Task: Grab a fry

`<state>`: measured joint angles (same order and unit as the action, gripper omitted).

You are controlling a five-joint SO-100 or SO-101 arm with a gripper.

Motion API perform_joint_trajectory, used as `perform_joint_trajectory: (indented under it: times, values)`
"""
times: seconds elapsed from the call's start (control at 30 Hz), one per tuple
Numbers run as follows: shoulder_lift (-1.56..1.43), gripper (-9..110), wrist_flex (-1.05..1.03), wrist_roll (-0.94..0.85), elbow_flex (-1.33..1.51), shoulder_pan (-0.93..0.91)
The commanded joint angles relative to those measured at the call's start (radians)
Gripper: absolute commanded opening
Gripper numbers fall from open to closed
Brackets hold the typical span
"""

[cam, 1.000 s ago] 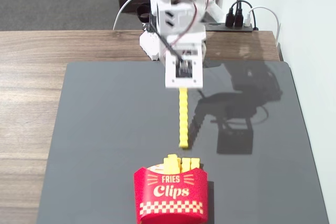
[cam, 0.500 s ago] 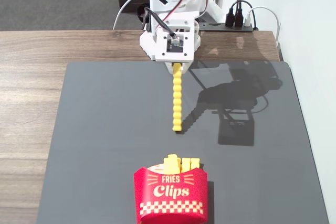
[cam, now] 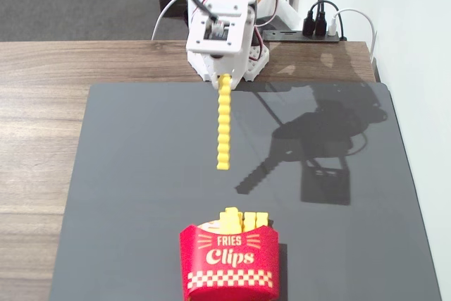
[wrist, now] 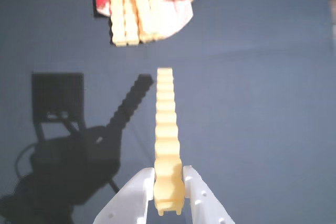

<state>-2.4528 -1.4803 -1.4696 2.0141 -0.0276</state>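
Pinching one end of the fry [wrist: 167, 145] between its two white fingers [wrist: 131, 198], the end effector [wrist: 168, 192] holds it clear of the dark mat [cam: 141, 174], as the separate shadow on the mat in the fixed view shows. There the fry [cam: 223, 123] points toward 6 o'clock, its free tip well short of the red carton [cam: 229, 262], which stands on the mat toward its 6 o'clock side.

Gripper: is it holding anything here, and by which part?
Yes. The gripper is shut on the fry, pinching it near one end; the rest sticks out toward the carton, clear of the mat.
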Motion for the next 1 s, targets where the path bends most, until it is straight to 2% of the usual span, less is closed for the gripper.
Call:
perform_joint_trajectory:
  times: [0.0, 0.3, 0.97]
  values:
    - [0.006, 1, -0.021, -0.008, -0.107, -0.018]
    - [0.071, 1, -0.098, -0.020, -0.305, -0.078]
    - [0.135, 1, -0.089, -0.012, -0.285, -0.061]
